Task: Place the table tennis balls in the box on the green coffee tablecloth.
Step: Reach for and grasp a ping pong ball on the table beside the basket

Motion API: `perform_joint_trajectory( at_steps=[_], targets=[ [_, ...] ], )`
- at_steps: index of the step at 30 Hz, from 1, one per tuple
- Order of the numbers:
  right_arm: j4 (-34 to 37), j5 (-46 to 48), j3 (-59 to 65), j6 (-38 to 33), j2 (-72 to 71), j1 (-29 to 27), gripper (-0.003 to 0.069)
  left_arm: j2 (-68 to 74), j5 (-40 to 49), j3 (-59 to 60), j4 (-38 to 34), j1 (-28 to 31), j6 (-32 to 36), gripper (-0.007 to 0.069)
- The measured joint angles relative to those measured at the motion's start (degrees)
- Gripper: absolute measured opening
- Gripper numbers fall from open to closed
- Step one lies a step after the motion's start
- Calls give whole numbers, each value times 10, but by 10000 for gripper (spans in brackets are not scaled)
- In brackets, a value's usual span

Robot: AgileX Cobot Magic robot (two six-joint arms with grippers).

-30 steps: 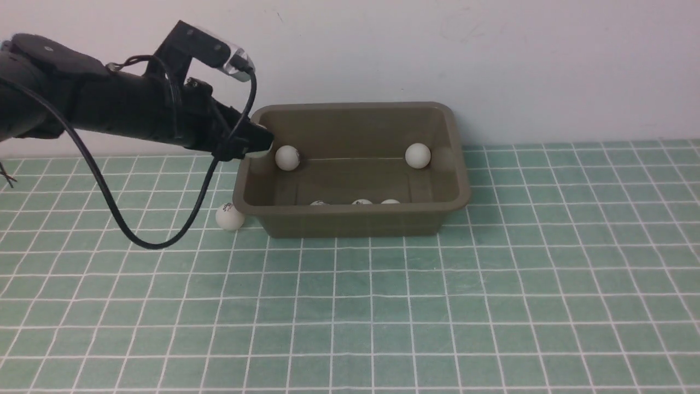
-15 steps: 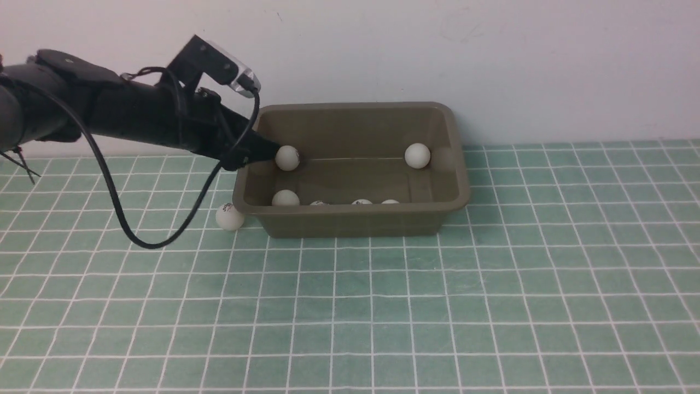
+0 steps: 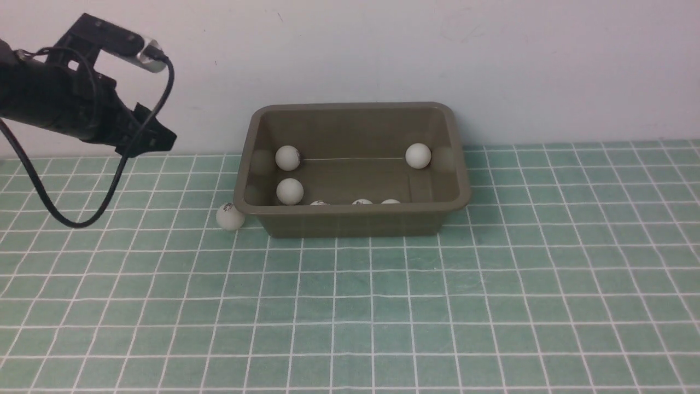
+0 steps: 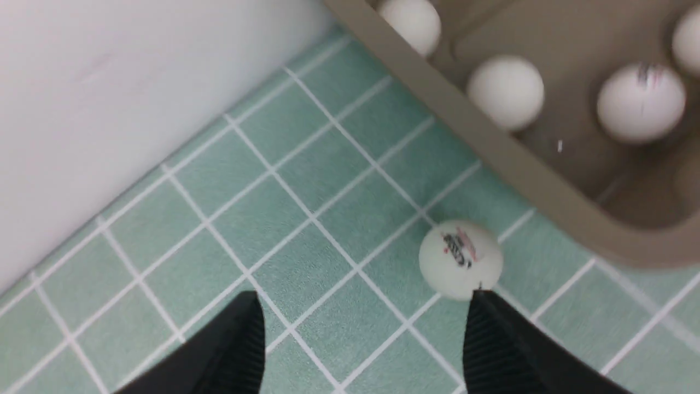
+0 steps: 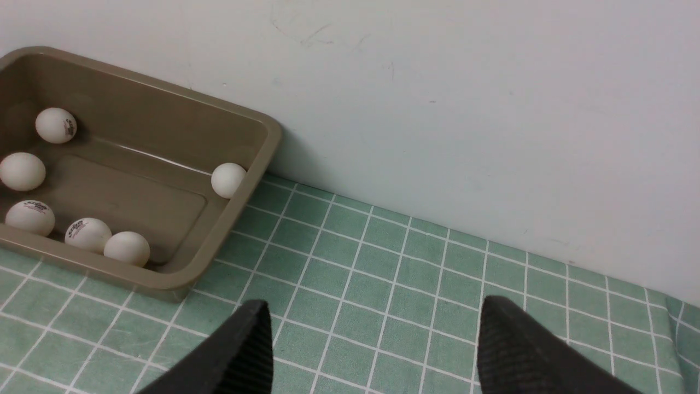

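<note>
The olive-brown box (image 3: 462,194) stands on the green tablecloth (image 3: 383,306) near the back wall. Several white balls lie inside it, among them one at the far left (image 3: 287,157), one below it (image 3: 289,191) and one at the far right (image 3: 418,155). One ball with a dark logo (image 3: 229,216) lies on the cloth against the box's left front corner; it also shows in the left wrist view (image 4: 460,260). My left gripper (image 3: 156,139) is open and empty, raised left of the box. In the left wrist view its fingertips (image 4: 481,306) stand beside that ball. My right gripper (image 5: 372,314) is open and empty, right of the box (image 5: 240,202).
A pale wall (image 3: 492,54) rises right behind the box. The cloth's edge wrinkles at the far right in the right wrist view (image 5: 678,306). A black cable (image 3: 71,219) hangs from my left arm down to the cloth.
My left gripper let a ball go into the box, where it rolled to the left front, then pulled back left, away from the box. The ball outside has not moved.
</note>
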Motion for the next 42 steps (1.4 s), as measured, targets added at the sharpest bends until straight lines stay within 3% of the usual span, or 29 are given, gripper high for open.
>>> perform_joint_trajectory(
  at_steps=[6, 10, 16, 34, 42],
  targets=[
    [4, 4, 0, 0, 0, 0, 461, 64, 17, 0, -33, -3, 231, 436],
    [4, 5, 0, -3, 0, 0, 461, 82, 22, 0, -65, -3, 289, 436],
    [4, 7, 0, -4, 0, 0, 461, 106, 24, 0, -111, -3, 324, 436],
    [4, 11, 0, -7, 0, 0, 461, 144, 51, -1, -170, -3, 310, 482],
    [4, 12, 0, -7, 0, 0, 461, 173, 53, -2, -215, -3, 349, 482]
  ],
)
